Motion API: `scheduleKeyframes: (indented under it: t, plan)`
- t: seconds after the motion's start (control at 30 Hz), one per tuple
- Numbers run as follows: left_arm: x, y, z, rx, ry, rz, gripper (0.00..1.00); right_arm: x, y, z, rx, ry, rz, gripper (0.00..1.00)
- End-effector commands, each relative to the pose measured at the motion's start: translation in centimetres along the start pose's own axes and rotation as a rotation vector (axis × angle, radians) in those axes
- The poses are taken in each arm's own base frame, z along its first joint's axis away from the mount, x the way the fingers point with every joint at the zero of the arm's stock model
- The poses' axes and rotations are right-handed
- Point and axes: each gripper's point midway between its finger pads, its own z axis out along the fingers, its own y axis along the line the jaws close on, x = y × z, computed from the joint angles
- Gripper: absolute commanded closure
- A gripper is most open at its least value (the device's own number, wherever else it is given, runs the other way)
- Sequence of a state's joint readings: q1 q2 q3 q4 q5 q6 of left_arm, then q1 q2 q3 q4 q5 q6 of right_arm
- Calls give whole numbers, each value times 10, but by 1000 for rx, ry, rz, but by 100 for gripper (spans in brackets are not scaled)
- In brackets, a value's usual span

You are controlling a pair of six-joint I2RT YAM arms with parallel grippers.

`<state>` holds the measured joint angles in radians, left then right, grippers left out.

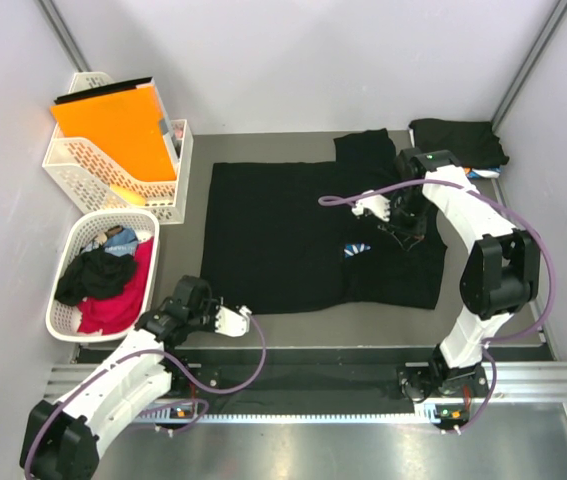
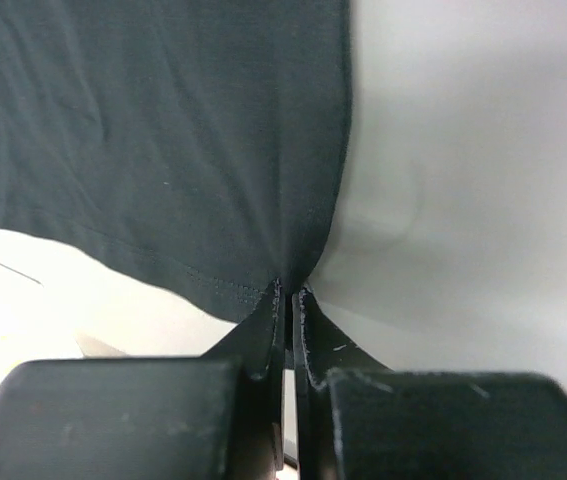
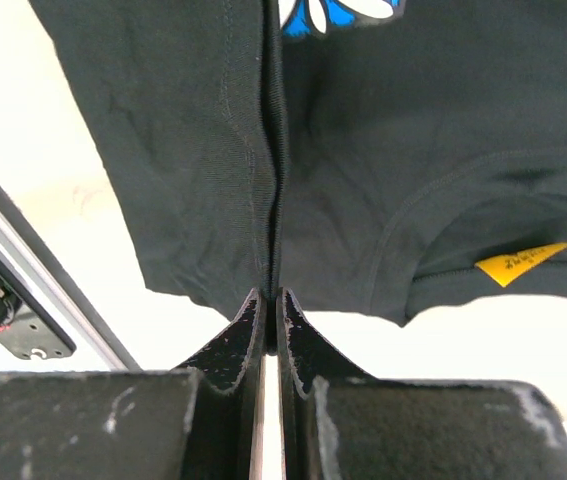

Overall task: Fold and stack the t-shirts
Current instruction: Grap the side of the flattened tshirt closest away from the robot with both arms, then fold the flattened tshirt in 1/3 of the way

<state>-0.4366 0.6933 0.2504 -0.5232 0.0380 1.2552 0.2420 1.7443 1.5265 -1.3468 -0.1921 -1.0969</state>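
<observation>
Left gripper (image 2: 288, 292) clamped on black t-shirt (image 1: 293, 230) hem corner, right gripper (image 3: 270, 297) pinching fold near collar; lift both evenly, cloth taut.

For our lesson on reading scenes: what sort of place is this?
Probably a robot test cell for laundry folding: two white robot arms, a black cloth t-shirt spread flat, and a white lattice plastic basket of clothes.
</observation>
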Motion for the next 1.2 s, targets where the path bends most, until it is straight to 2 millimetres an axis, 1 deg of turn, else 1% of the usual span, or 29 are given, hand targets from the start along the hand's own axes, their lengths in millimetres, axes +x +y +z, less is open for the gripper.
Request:
scheduleKeyframes:
  t: [0.0, 0.03, 0.07, 0.1, 0.13, 0.17, 0.2, 0.23, 0.27, 0.3, 0.33, 0.37, 0.4, 0.43, 0.47, 0.53, 0.57, 0.7, 0.73, 0.8, 0.83, 0.87, 0.9, 0.97, 1.0, 1.1, 1.13, 1.17]
  plan:
    - [-8, 7, -19, 14, -22, -17, 100, 1, -8, -16, 101, 4, -24, 100]
    - [-9, 13, -22, -4, -20, -10, 100, 4, -11, -23, 143, 11, -24, 100]
    - [-13, 25, -29, -37, -32, -4, 100, 7, -15, -23, 175, 15, -19, 100]
    - [-14, 32, -33, -55, -33, -3, 100, 9, -18, -25, 202, 22, -14, 100]
    - [-16, 40, -36, -78, -36, -16, 100, 14, -18, -32, 241, 35, -14, 100]
    - [-21, 54, -42, -109, -45, -24, 100, 17, -20, -33, 266, 37, -7, 100]
    - [-22, 61, -45, -125, -45, -33, 100, 19, -20, -35, 283, 38, 5, 100]
    - [-25, 71, -48, -149, -51, -50, 100, 21, -19, -42, 316, 34, 9, 100]
    - [-29, 83, -51, -162, -53, -67, 100, 21, -20, -42, 337, 27, 12, 100]
    - [-31, 89, -53, -170, -53, -75, 100, 22, -21, -46, 361, 19, 27, 100]
    - [-32, 96, -54, -175, -52, -84, 100, 19, -24, -54, 407, -7, 32, 100]
    - [-36, 106, -54, -175, -53, -87, 100, 19, -23, -56, 422, -17, 35, 100]
    - [-37, 111, -54, -175, -52, -90, 100, 21, -25, -61, 454, -16, 56, 100]
    - [-39, 117, -54, -178, -53, -89, 100, 19, -28, -71, 505, -40, 61, 100]
    - [-43, 128, -55, -189, -59, -85, 100, 19, -27, -73, 519, -48, 66, 100]
    - [-46, 138, -55, -196, -62, -73, 100, 21, -27, -84, 574, -68, 88, 100]
    - [-50, 148, -55, -205, -69, -68, 100, 23, -28, -87, 595, -71, 96, 100]
    - [-50, 164, -53, -201, -68, -43, 100, 43, -29, -98, 720, -29, 94, 100]
    - [-49, 168, -53, -201, -65, -30, 100, 50, -29, -101, 776, -12, 90, 100]
    - [-43, 180, -53, -217, -60, -45, 100, 60, -27, -107, 824, 8, 73, 100]
    - [-41, 184, -52, -224, -54, -40, 100, 65, -27, -103, 822, 23, 77, 100]
    - [-34, 187, -50, -223, -39, -51, 100, 69, -26, -103, 822, 27, 85, 100]
    - [-31, 192, -49, -235, -34, -53, 100, 76, -26, -103, 823, 33, 107, 100]
    - [-23, 196, -47, -239, -18, -54, 100, 81, -27, -104, 829, 22, 131, 100]
    - [-23, 199, -47, -249, -22, -54, 100, 81, -27, -105, 833, 12, 137, 100]
    - [-23, 199, -43, -242, -25, -54, 100, 78, -33, -107, 850, -12, 159, 100]
    - [-24, 198, -42, -240, -33, -53, 100, 74, -37, -112, 866, -31, 161, 100]
    - [-25, 199, -41, -241, -35, -53, 100, 73, -39, -113, 870, -36, 163, 100]
